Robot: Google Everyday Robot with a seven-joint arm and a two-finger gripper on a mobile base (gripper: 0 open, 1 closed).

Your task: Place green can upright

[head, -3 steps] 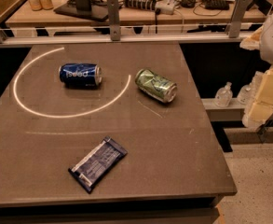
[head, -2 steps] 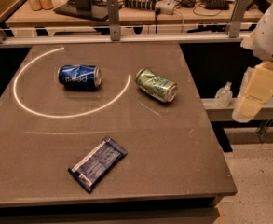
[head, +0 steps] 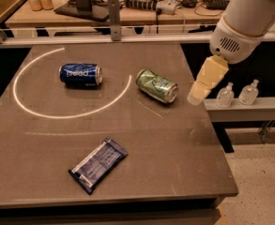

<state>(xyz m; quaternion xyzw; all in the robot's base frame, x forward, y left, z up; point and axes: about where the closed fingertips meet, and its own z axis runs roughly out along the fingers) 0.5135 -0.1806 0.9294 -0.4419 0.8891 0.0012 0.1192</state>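
The green can (head: pixel 156 85) lies on its side on the dark table (head: pixel 174 139), right of centre, its silver top pointing to the lower right. It is dented, with pale markings. My gripper (head: pixel 195 97) hangs from the white arm at the right, above the table's right edge. It is just to the right of the green can and apart from it. It holds nothing that I can see.
A blue can (head: pixel 80 74) lies on its side at the back left, inside a white arc painted on the table. A dark blue snack packet (head: pixel 98 163) lies near the front. Two small clear bottles (head: pixel 233 95) stand on a ledge to the right. A cluttered desk runs behind.
The arm has swung left from beyond the table's right side, bringing my gripper over the table's right edge, close to the green can. The cans and packet have not moved.
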